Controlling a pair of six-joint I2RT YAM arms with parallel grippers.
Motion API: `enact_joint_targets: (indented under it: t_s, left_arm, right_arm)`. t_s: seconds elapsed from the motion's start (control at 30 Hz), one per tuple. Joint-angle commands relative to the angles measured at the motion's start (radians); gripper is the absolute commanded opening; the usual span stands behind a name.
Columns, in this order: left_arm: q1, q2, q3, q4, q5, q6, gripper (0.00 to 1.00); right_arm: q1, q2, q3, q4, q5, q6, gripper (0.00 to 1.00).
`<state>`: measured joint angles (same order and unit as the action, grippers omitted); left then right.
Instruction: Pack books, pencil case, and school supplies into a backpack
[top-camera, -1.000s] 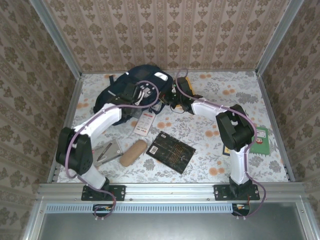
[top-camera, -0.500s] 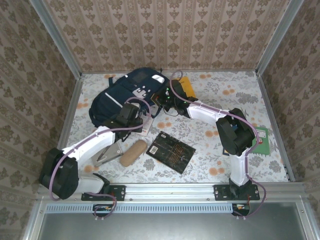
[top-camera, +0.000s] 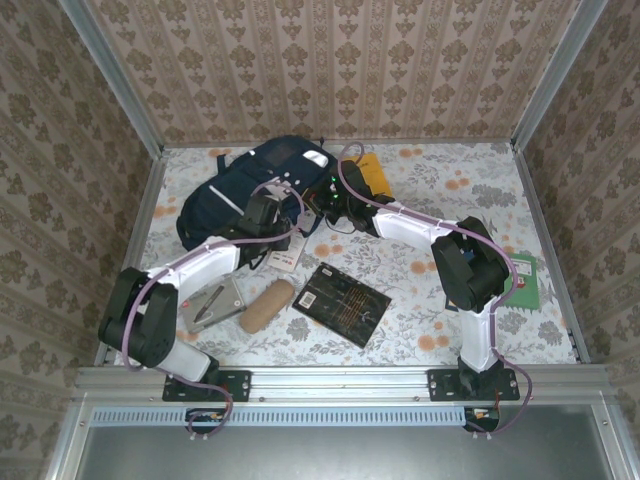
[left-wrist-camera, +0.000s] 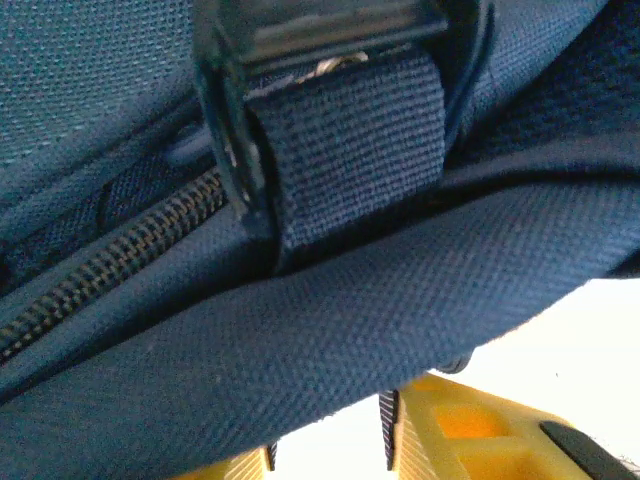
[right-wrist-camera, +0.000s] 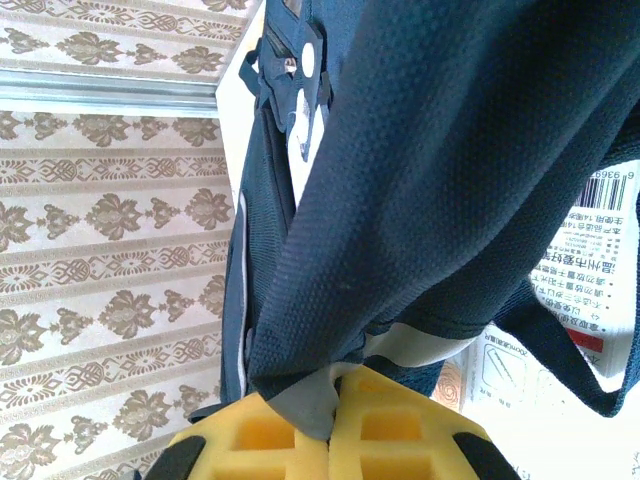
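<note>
The navy backpack (top-camera: 240, 190) lies at the back left of the table. My right gripper (top-camera: 335, 200) is shut on its edge; in the right wrist view (right-wrist-camera: 335, 390) a grey strip of backpack (right-wrist-camera: 400, 150) trim is pinched between the yellow fingers (right-wrist-camera: 400, 430). My left gripper (top-camera: 272, 215) is at the bag's near side. Its jaws (left-wrist-camera: 330, 445) stand apart, and a fold of backpack (left-wrist-camera: 330, 330) cloth by the zip hides the tips. An orange-yellow book (top-camera: 372, 172) lies behind the right gripper. The black book (top-camera: 340, 303), tan pencil case (top-camera: 265, 305), white packet (top-camera: 285, 258) and grey piece (top-camera: 212, 303) lie in front.
A green book (top-camera: 520, 280) lies at the right edge behind the right arm's elbow. Metal-framed wallpapered walls (top-camera: 330, 70) enclose the table on three sides. The floral tabletop (top-camera: 450, 190) at the back right is bare.
The left arm drew back from the backpack toward the front, then came forward again to its near side. The right gripper shifted slightly left, keeping hold; the backpack shifted slightly.
</note>
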<state>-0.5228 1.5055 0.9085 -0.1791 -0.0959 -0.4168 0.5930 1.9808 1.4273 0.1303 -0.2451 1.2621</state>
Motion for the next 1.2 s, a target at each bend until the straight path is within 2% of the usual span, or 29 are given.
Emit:
enact_joint_targets:
  t_s: [0.0, 0.13, 0.23, 0.27, 0.37, 0.4, 0.67, 0.73, 1.17]
  left_arm:
    - [0.015, 0.035, 0.068, 0.06, 0.016, -0.017, 0.34]
    - [0.017, 0.066, 0.101, 0.077, 0.006, -0.03, 0.33]
    - [0.02, 0.084, 0.115, 0.082, -0.01, -0.038, 0.25]
    - [0.021, 0.086, 0.118, 0.08, -0.015, -0.039, 0.22]
    - [0.026, 0.081, 0.114, 0.074, -0.025, -0.043, 0.02]
    - [0.028, 0.076, 0.11, 0.071, -0.028, -0.045, 0.0]
    - [0.06, -0.012, 0.039, 0.044, -0.026, -0.068, 0.0]
    - [0.097, -0.04, 0.013, 0.04, -0.026, -0.073, 0.0]
    - [0.185, -0.18, -0.101, -0.025, -0.003, -0.082, 0.0]
  right_arm:
    - [0.024, -0.075, 0.038, 0.025, -0.056, 0.031, 0.0]
    - [0.025, -0.075, 0.034, 0.028, -0.059, 0.038, 0.0]
    - [0.025, -0.073, 0.031, 0.034, -0.06, 0.045, 0.0]
    - [0.025, -0.073, 0.029, 0.035, -0.059, 0.045, 0.0]
    - [0.025, -0.074, 0.025, 0.036, -0.059, 0.047, 0.0]
    - [0.025, -0.075, 0.024, 0.036, -0.057, 0.045, 0.0]
    - [0.009, -0.083, -0.004, 0.039, -0.036, 0.053, 0.0]
    - [0.005, -0.086, -0.011, 0.038, -0.03, 0.053, 0.0]
    - [-0.024, -0.103, -0.05, 0.041, -0.001, 0.053, 0.0]
